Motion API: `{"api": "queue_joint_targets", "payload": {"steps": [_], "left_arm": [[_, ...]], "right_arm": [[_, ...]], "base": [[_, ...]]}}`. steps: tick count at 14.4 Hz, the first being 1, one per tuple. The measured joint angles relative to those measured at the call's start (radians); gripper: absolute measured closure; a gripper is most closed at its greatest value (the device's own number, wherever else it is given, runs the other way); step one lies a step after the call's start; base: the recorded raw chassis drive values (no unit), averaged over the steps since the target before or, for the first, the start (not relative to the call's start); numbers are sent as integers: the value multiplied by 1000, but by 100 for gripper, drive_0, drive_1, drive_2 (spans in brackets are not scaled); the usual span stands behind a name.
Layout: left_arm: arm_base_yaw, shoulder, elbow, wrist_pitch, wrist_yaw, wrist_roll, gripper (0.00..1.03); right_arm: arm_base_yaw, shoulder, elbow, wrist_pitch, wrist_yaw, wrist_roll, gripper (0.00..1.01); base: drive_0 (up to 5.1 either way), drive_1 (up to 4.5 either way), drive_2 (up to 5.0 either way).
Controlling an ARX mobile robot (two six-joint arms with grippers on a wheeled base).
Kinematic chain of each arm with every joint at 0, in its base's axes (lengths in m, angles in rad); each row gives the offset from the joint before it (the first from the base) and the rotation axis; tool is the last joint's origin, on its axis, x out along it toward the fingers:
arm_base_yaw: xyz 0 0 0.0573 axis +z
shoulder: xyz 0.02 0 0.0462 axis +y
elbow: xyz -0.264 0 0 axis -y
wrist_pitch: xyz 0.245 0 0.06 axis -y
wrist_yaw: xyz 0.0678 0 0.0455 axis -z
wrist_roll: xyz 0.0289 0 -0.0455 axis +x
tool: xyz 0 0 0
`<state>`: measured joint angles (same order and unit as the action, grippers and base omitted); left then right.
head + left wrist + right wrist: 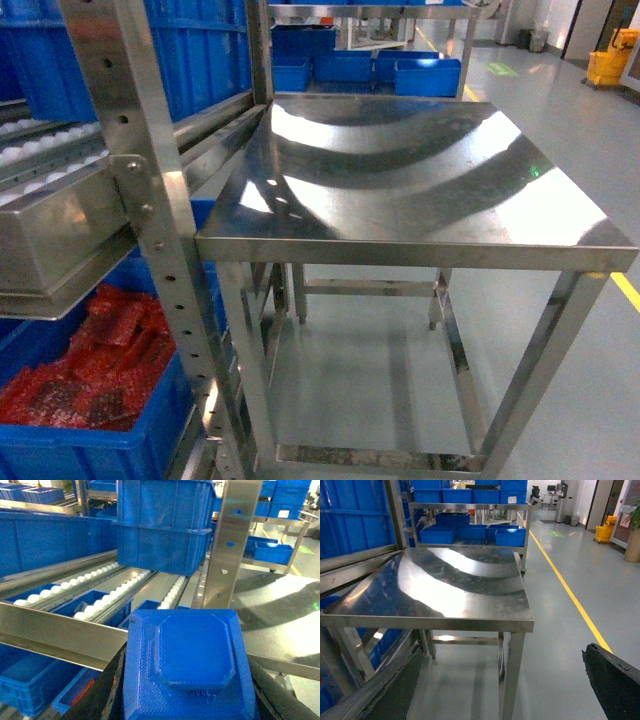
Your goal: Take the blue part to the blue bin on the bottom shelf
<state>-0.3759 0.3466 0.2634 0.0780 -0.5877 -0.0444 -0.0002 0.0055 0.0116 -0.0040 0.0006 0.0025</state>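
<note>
The blue part (192, 660), a blocky piece with a raised octagonal top, fills the bottom of the left wrist view. My left gripper (190, 687) is shut on it, a black finger (107, 690) on each side. It hangs in front of the steel rack's front rail (60, 632). Below that rail, on the lower level, lies an open blue bin (27, 680) with smooth walls. My right gripper (500, 690) is open with only floor between its fingers (615, 685). Neither gripper shows in the head view.
A steel table (400, 170) stands right of the rack. White roller tracks (100, 605) carry stacked blue crates (165, 525). A rack upright (235, 540) rises beside the part. A crate of red packets (90, 400) sits low on the left. A yellow floor line (570, 595) runs past.
</note>
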Motion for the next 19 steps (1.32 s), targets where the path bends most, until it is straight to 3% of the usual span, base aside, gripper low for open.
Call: {"api": "queue_joint_targets", "payload": {"steps": [19], "left_arm": [[0,-1,0,1,0,0,60]], "right_arm": [[0,0,0,0,0,0,3]], "base": [[-504,241,241]]}}
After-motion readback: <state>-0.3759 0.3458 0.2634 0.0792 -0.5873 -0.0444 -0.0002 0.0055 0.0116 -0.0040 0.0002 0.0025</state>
